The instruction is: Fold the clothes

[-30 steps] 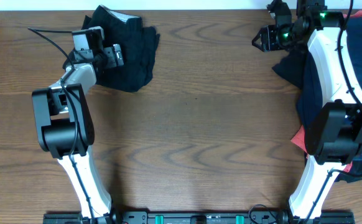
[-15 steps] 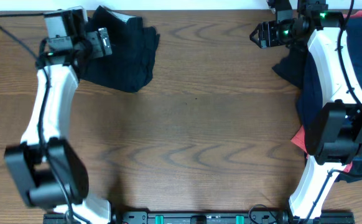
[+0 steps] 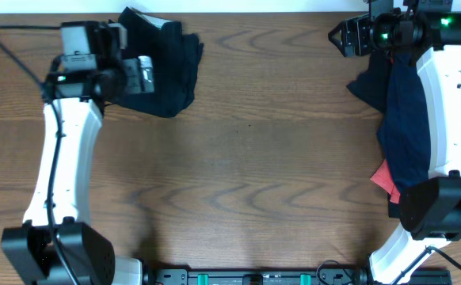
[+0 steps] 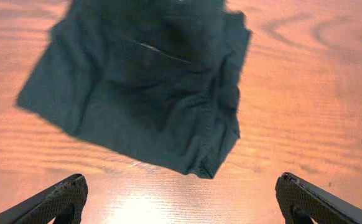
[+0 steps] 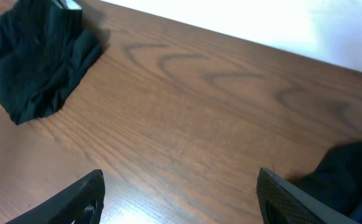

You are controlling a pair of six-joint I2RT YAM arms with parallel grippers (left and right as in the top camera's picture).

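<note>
The folded black shorts (image 3: 167, 67) lie at the far left of the table, with a white label (image 3: 161, 24) at their back edge. My left gripper (image 3: 145, 74) hovers open at their left edge. In its wrist view the shorts (image 4: 143, 87) lie ahead of the wide, empty fingers (image 4: 63, 198). A pile of navy-blue clothes (image 3: 409, 111) with a small red piece (image 3: 385, 178) lies along the right edge, partly under my right arm. My right gripper (image 3: 343, 37) is open over bare wood at the pile's far left corner. Its wrist view shows the shorts (image 5: 38, 59) far off and dark cloth (image 5: 349, 171) beside its right finger.
The brown wooden table (image 3: 254, 158) ends at a white wall along the far edge (image 5: 243, 18). A black cable (image 3: 17, 47) loops off the left arm near the table's far left corner. The arm bases stand at the front edge.
The right gripper has opened wider and shifted a little right. The left arm has risen and drawn its elbow back, and its open gripper is again at the shorts' left edge.
</note>
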